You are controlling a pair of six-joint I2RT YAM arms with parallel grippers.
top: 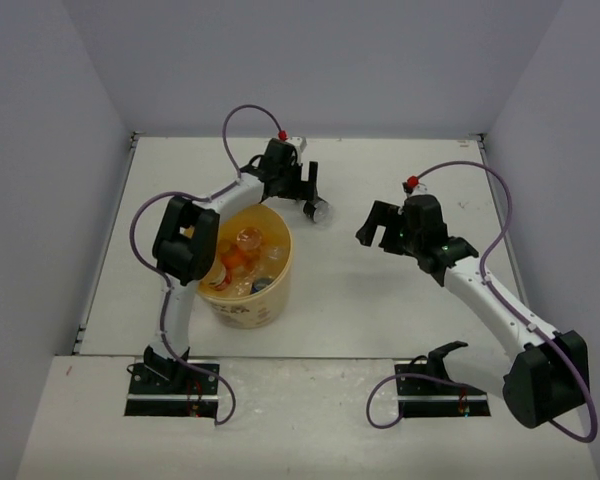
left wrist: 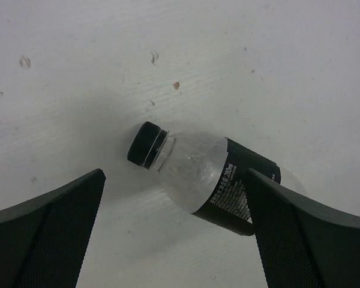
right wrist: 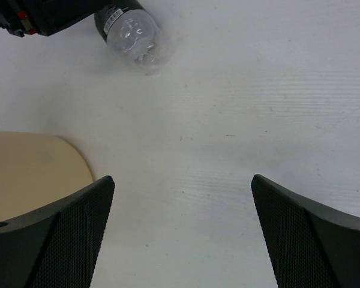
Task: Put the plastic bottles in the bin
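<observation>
From my console I see a white table (top: pixel 380 310), its surface faintly streaked, closed in by pale grey walls (top: pixel 310 60) at the back and both sides. A few small brownish specks (left wrist: pixel 176 85) mark the tabletop (clearest in the left wrist view). A strip of board (top: pixel 300 430), set off by a seam, runs along the near edge.

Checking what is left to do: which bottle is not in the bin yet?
The clear bottle with black cap and dark label, lying on the table below the open left pincer; the other bottles are inside the bin.
</observation>
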